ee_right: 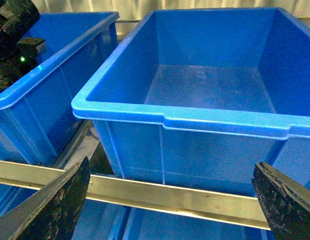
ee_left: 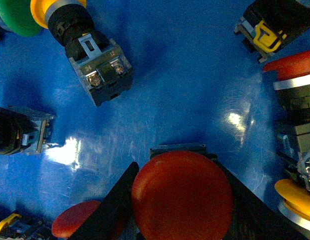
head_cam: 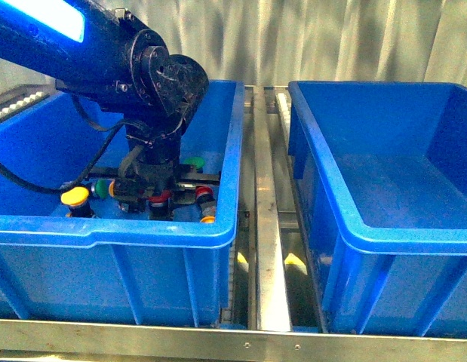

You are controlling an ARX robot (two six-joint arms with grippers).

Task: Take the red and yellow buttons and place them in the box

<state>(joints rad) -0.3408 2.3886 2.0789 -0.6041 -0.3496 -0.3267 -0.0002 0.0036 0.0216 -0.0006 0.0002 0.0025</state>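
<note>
My left gripper [ee_left: 181, 200] is down inside the left blue bin [head_cam: 142, 230], shut on a red button [ee_left: 182, 197] whose round cap fills the space between the black fingers. More red and yellow buttons lie around it: a red cap [ee_left: 74, 225], another red one [ee_left: 295, 67], a yellow one [ee_left: 57, 12] and a yellow cap [ee_left: 295, 200]. From the front I see a yellow button [head_cam: 75, 197] and red ones [head_cam: 204, 193] beside the left gripper [head_cam: 154, 202]. The box [ee_right: 215, 80] on the right holds nothing. My right gripper [ee_right: 170, 200] hangs open in front of the box's near wall.
Green-capped buttons [head_cam: 102, 186] [ee_left: 17, 20] lie among the others in the left bin. A metal rail [head_cam: 267, 226] runs between the two bins and a metal bar [ee_right: 160, 195] crosses below the box. The left arm [head_cam: 90, 53] reaches over the left bin.
</note>
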